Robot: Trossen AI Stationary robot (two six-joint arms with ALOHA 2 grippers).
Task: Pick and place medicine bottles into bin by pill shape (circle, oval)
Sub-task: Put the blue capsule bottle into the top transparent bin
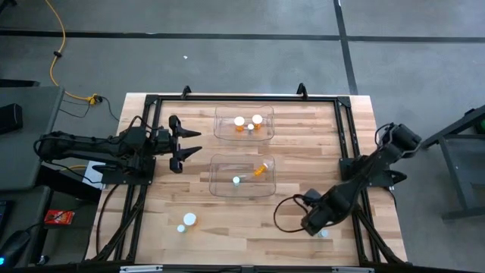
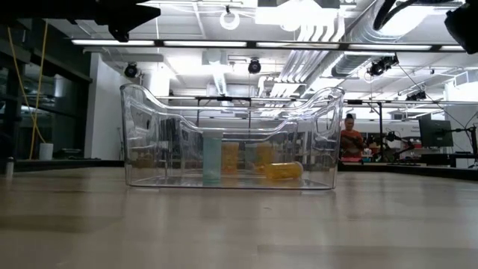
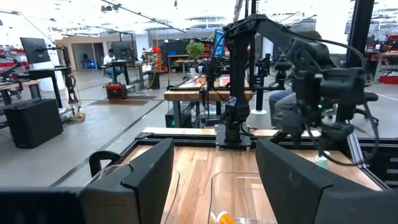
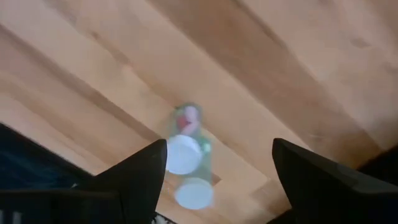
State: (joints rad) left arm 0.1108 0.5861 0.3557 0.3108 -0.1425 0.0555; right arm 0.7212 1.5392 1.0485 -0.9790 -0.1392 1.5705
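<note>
Wooden planks make up the table (image 1: 151, 227), and going from its left side, the left gripper (image 1: 187, 149) waits with its fingers spread and holding nothing, just beside the left ends of the two clear bins. Near the front left edge stand two loose bottles (image 1: 186, 221), one white-capped and one pale teal, close together and well apart from either arm. In the middle, the far bin (image 1: 218, 121) holds several orange bottles with white caps, while the near bin (image 1: 214, 178) holds a pale teal bottle and an orange one lying on its side. On the right, near the front edge, the right gripper (image 4: 217, 165) hangs directly over two pale teal bottles standing close together on the wood; its fingers are apart, one on each side of the pair, and nothing is clamped. The step in hand appears to be the pick of one of these bottles: the next move probably calls for a straight descent and a closing across the body. No label or writing can be read on any bottle or bin.
</note>
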